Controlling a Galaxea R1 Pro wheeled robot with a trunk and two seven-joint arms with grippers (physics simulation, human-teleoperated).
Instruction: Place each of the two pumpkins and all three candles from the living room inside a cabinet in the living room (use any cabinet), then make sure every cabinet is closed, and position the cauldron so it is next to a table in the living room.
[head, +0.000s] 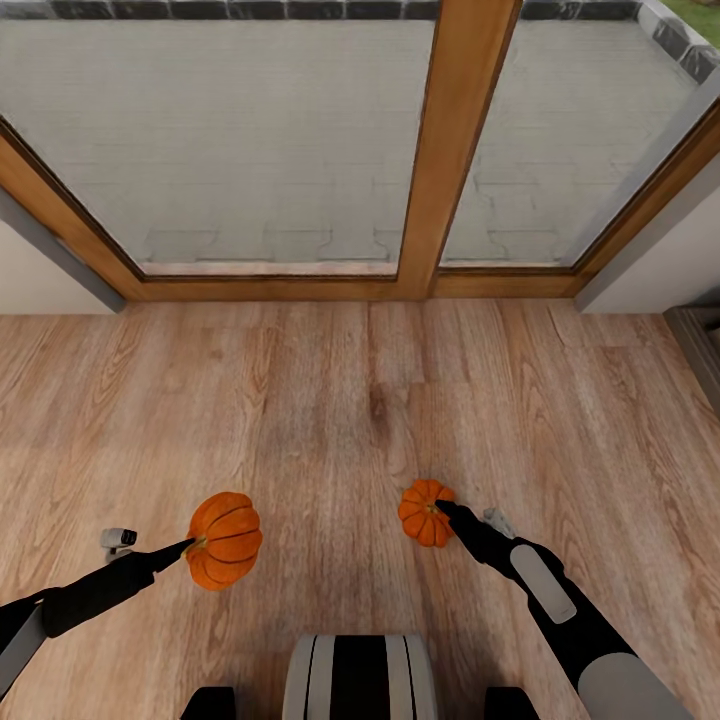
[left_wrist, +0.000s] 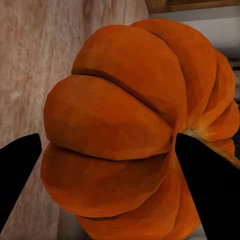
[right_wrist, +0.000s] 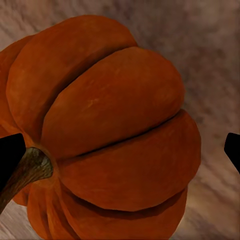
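Observation:
Two orange ribbed pumpkins are in sight. One pumpkin (head: 225, 540) (left_wrist: 120, 130) hangs above the wooden floor with my left gripper (head: 190, 546) (left_wrist: 107, 145) shut on it, black fingers pressed to both sides. The other pumpkin (head: 425, 512) (right_wrist: 110, 120) looks smaller and lower, apparently resting on the floor. My right gripper (head: 442, 508) (right_wrist: 125, 145) is open around it: one finger sits by the stem, and the other stands apart from the pumpkin's side. The candles, cabinet and cauldron are out of view.
Ahead, a large glass door with a wooden frame (head: 455, 150) looks onto grey paving. White wall sections flank it. The corner of a dark piece of furniture (head: 702, 345) shows at the right edge. Wooden floor (head: 330, 400) stretches between me and the door.

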